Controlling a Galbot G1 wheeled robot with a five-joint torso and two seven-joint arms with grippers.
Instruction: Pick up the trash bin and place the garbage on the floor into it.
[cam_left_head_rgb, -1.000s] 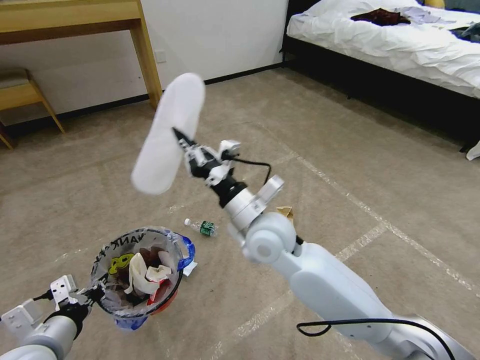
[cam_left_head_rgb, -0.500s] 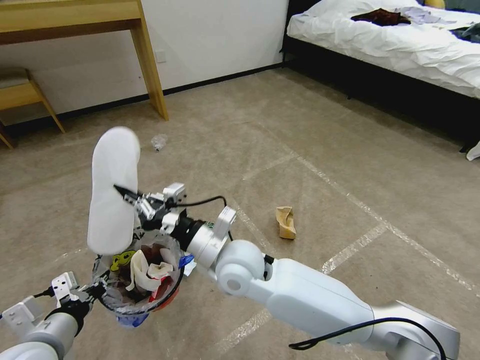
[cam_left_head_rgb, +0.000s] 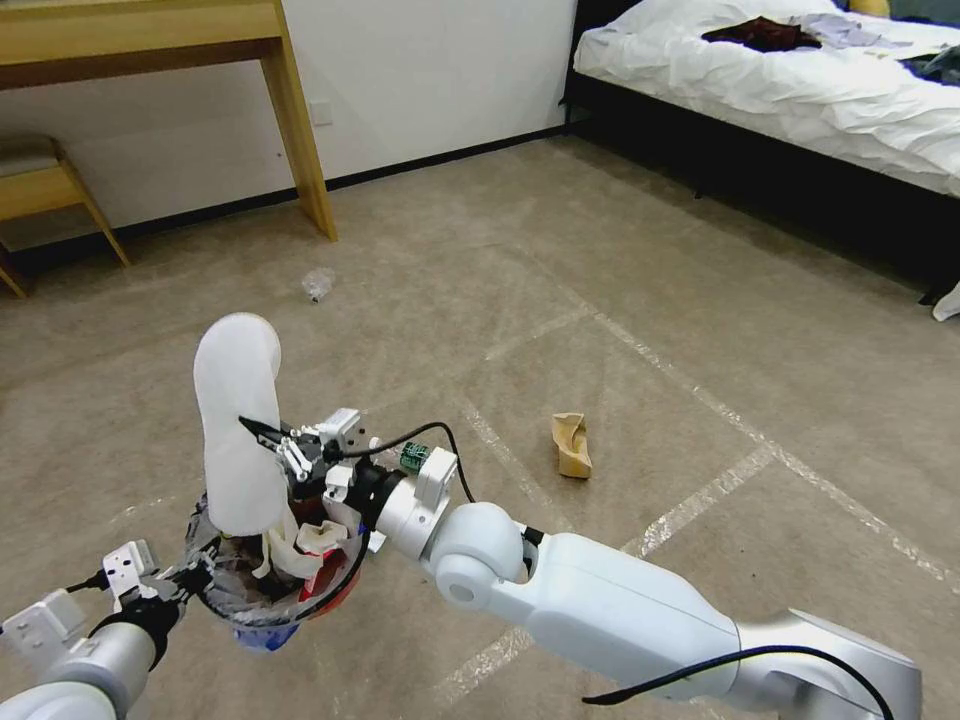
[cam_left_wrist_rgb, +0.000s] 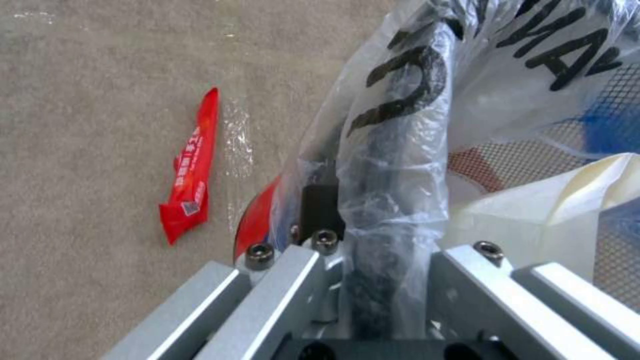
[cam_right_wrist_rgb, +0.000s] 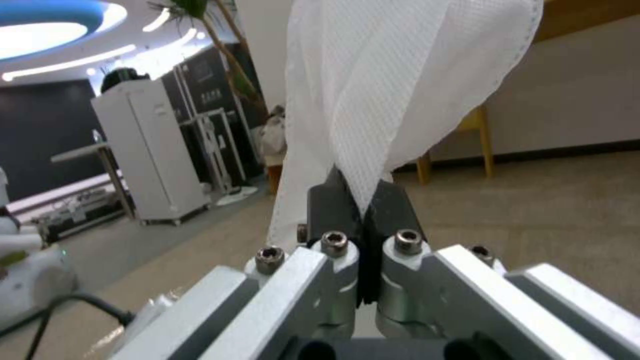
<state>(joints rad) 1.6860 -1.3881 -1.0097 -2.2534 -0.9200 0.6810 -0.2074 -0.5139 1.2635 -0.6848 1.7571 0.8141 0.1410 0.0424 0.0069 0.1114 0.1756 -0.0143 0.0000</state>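
White slipper sole (cam_left_head_rgb: 237, 430); red trash bin (cam_left_head_rgb: 330, 588), clear black-lettered liner; red wrapper (cam_left_wrist_rgb: 190, 170).

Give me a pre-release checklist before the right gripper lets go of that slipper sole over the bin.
1. Right gripper jaws shut on the white slipper sole: ok.
2. Sole's lower end inside the trash bin mouth: ok.
3. Sole fully inside: not ok, most of it stands above the rim.
4. Left gripper clamps the bin rim: ok.
5. Room left in the bin: cannot tell.
6. Floor cleared: not ok; red wrapper, brown cardboard scrap remain.
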